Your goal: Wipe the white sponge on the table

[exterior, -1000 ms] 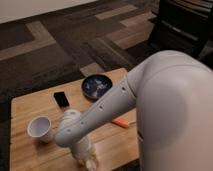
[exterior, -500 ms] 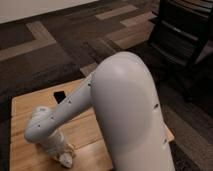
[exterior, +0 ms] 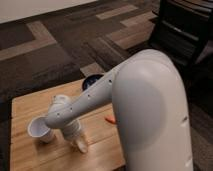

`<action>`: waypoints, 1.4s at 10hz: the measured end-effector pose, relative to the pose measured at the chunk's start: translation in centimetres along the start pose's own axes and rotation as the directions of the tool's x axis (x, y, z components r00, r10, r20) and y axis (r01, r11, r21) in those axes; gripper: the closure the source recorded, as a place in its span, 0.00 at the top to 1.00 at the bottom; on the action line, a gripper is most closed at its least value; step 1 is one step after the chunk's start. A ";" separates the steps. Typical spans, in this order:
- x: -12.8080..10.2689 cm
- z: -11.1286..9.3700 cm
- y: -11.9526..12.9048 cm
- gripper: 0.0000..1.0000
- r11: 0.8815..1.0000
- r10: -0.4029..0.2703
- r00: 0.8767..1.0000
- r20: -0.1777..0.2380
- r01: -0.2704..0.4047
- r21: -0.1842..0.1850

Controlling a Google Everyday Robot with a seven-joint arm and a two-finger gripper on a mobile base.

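The gripper [exterior: 80, 145] is held above the table [exterior: 25, 107], just beside a white cup [exterior: 41, 129].

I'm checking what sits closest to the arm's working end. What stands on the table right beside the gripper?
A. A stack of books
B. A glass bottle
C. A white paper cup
C: a white paper cup stands on the table, just beside the gripper at the plank top.
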 end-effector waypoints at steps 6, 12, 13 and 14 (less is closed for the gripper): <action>7.2 -1.5 -8.3 0.00 0.971 0.231 0.972 -0.037 -0.228 0.077; 7.4 -2.6 -7.7 0.54 0.973 0.219 0.975 -0.029 -0.216 0.087; 7.4 -2.5 -7.7 0.66 0.972 0.220 0.975 -0.030 -0.216 0.087; 7.4 -2.5 -7.7 0.77 0.973 0.219 0.975 -0.030 -0.216 0.087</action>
